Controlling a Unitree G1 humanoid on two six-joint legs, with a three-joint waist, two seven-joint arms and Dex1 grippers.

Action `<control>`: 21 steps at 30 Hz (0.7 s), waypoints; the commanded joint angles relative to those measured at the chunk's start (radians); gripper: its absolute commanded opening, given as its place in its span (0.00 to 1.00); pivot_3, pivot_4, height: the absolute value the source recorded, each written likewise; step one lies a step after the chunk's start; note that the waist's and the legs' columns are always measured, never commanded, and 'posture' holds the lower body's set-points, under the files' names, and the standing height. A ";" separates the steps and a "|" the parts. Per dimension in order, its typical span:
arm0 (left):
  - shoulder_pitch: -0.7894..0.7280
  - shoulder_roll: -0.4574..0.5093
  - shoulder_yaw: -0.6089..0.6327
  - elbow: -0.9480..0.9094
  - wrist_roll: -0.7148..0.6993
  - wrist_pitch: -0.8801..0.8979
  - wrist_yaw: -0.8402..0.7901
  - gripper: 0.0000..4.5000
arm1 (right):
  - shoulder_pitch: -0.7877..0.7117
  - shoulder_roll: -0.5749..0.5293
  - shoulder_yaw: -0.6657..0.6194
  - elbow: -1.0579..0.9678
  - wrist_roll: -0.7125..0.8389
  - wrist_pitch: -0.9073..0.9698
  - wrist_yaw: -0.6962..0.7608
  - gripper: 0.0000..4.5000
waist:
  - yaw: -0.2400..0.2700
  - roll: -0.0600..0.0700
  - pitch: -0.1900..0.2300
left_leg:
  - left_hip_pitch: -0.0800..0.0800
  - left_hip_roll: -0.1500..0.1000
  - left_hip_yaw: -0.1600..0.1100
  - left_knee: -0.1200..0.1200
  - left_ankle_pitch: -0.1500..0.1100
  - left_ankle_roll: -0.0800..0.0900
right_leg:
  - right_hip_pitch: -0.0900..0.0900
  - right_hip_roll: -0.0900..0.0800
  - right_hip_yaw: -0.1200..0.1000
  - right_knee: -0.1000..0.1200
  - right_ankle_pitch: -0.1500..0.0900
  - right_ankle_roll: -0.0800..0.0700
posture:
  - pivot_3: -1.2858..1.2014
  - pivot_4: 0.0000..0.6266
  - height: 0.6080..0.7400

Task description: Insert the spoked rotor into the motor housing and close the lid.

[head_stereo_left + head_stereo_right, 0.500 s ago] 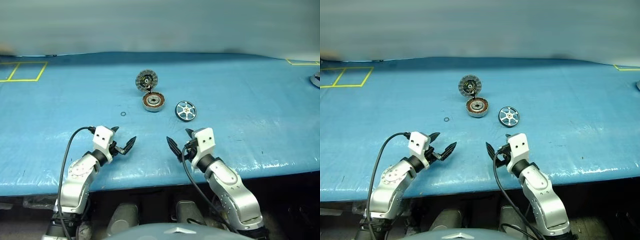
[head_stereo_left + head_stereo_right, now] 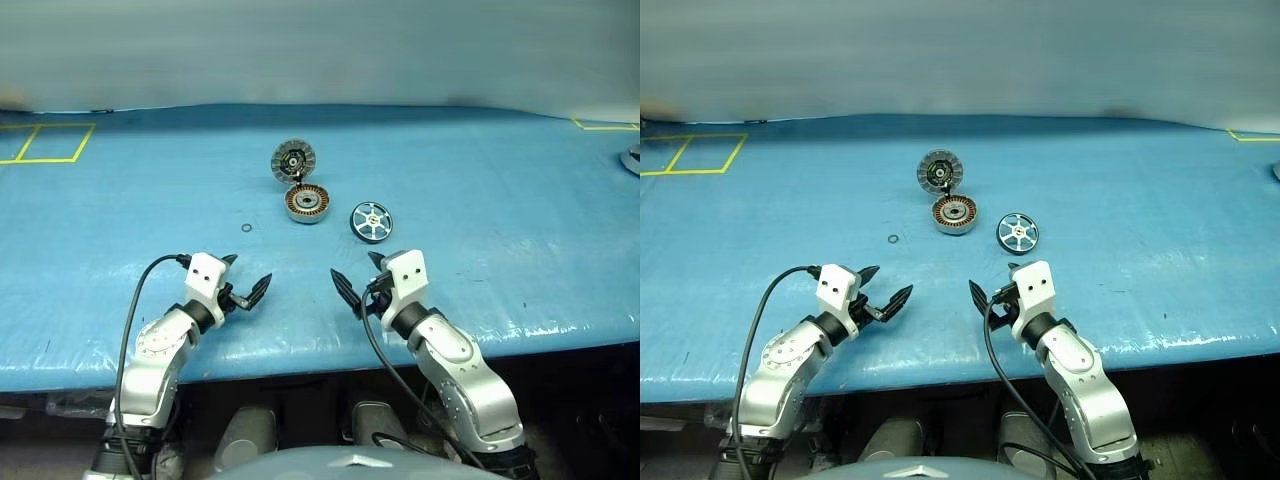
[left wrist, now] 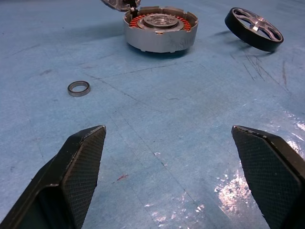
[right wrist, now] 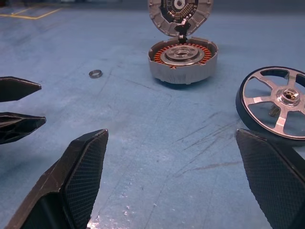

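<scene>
Mid-table, we found the spoked rotor [image 2: 371, 221] just beside the motor housing [image 2: 307, 203], lid [image 2: 293, 160] hinged up | left gripper [image 2: 245, 279] and right gripper [image 2: 357, 281] gaped wide, empty (near edge) | risk: tilted rotor might jam on the windings.

Both head views look forward and down from above over the blue covered table [image 2: 520, 200] — near-identical, slightly offset sideways; each wrist view sits low, close to that surface, looking level between its own black fingers; all share the open silver-grey round housing with copper windings [image 3: 159, 29], the black-rimmed spoked wheel [image 4: 279, 102] and the small metal ring [image 3: 78, 88].
</scene>
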 commanded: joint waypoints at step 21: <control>-0.016 -0.008 -0.005 -0.032 0.008 -0.001 0.031 1.00 | -0.113 -0.064 -0.002 0.006 -0.078 0.163 -0.022 0.99 | 0.000 0.000 0.000 | 0.000 0.000 0.000 0.001 0.000 0.000 | 0.000 0.000 0.000 0.000 0.000 0.000 | 0.52 0.24 1.00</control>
